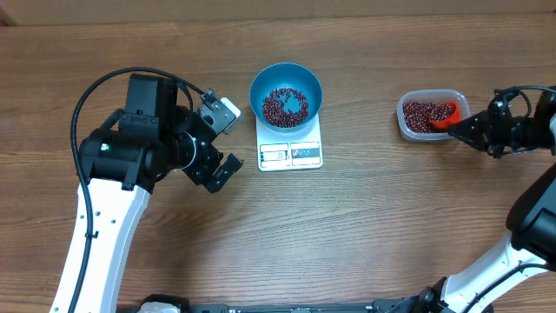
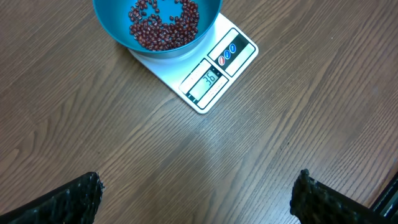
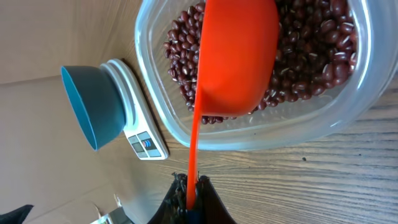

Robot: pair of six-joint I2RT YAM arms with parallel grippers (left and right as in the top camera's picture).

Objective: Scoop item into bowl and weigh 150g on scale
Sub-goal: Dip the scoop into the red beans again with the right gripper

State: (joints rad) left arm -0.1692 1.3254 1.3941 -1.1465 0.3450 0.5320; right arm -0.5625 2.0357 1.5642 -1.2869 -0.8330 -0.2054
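Grips orange plastic scoop (image 3: pixel 239 56) in right claw (image 3: pixel 189 198), left claw (image 2: pixel 198 190) agape, empty; may spill maroon beans (image 3: pixel 311 43) short of round blue bowl (image 3: pixel 93 106).

The blue bowl (image 2: pixel 111 26) sits at the top edge, cut off by the frame, with dark red-brown beans (image 2: pixel 163 25) scattered across its bottom. It rests on the white scale (image 2: pixel 239 59), which lies at a slant on the wooden table (image 2: pixel 298 124). The scale's display (image 2: pixel 210 79) seems to read 36, beside small red and blue buttons (image 2: pixel 227 55). The left gripper (image 2: pixel 196 202) stands spread wide, its black fingertips (image 2: pixel 68 202) in the lower corners, with only bare wood between them.
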